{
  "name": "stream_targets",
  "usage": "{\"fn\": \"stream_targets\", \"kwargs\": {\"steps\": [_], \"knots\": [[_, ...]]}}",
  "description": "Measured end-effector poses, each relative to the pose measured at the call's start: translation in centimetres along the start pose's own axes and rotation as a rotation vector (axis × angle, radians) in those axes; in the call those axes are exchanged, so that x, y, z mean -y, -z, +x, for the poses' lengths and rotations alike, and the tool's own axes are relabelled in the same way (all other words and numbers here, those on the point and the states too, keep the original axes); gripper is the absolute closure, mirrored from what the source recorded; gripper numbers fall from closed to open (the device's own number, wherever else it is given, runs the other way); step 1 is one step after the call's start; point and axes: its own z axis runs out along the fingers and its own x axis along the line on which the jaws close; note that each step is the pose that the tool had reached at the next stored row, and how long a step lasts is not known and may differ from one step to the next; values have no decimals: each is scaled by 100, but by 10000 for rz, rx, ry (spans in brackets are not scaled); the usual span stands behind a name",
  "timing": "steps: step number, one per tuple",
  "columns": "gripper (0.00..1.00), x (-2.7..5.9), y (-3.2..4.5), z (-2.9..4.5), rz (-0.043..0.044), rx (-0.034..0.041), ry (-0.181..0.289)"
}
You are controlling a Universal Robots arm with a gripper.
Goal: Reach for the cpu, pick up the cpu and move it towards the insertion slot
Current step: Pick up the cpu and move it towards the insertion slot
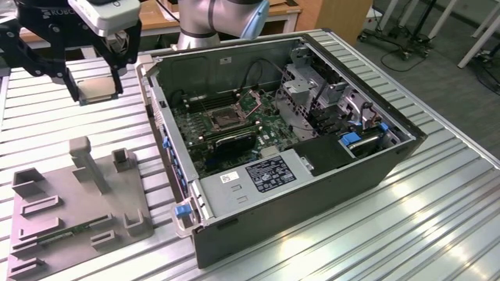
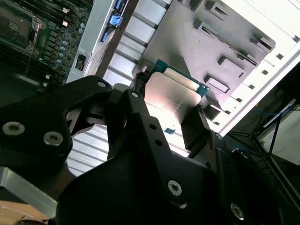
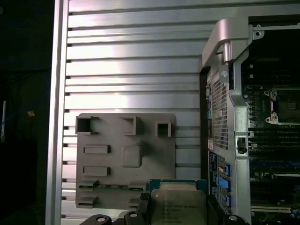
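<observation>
My gripper [image 1: 97, 95] hangs high above the slatted table at the exterior view's left, shut on the cpu [image 1: 97, 90], a thin pale square chip held by its edges between the black fingers. In both wrist views the cpu [image 2: 171, 96] [image 3: 180, 207] sits between the fingers with its silvery top showing. The insertion slot [image 1: 225, 119], a dark square socket in a metal frame, lies on the motherboard inside the open computer case, to the exterior view's right of the gripper and lower. The slot [image 3: 285, 107] also appears in the first wrist view.
A gray fixture plate [image 1: 78, 202] with raised blocks lies on the table below the gripper, with a green memory stick [image 1: 74, 227] in it. The open case's wall [image 1: 160, 117] stands between gripper and motherboard. Drive cages [image 1: 320, 99] fill the case's far side.
</observation>
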Motion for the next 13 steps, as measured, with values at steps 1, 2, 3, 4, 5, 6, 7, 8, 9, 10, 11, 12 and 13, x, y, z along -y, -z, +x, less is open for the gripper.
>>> {"fn": "stream_targets", "kwargs": {"steps": [1, 2, 3, 4, 5, 6, 7, 8, 9, 10, 11, 12, 13], "knots": [[45, 0, 0, -8, 0, 0, 0], [45, 0, 0, -15, 0, 0, 0], [45, 0, 0, -23, 1, 0, 0], [45, 0, 0, -31, 1, 0, 0], [45, 0, 0, -39, 0, 0, 1], [45, 0, 0, -47, 0, 0, 0], [45, 0, 0, -55, 0, 0, 0], [45, -1, 0, -63, 0, 0, 1], [45, -1, 0, -71, 0, 0, 0], [45, -1, 0, -79, 1, -1, 0], [45, -1, 0, -86, 1, 0, 0], [45, -1, 0, -94, 1, 0, 0], [45, -1, 0, -102, 0, 0, 0]]}}
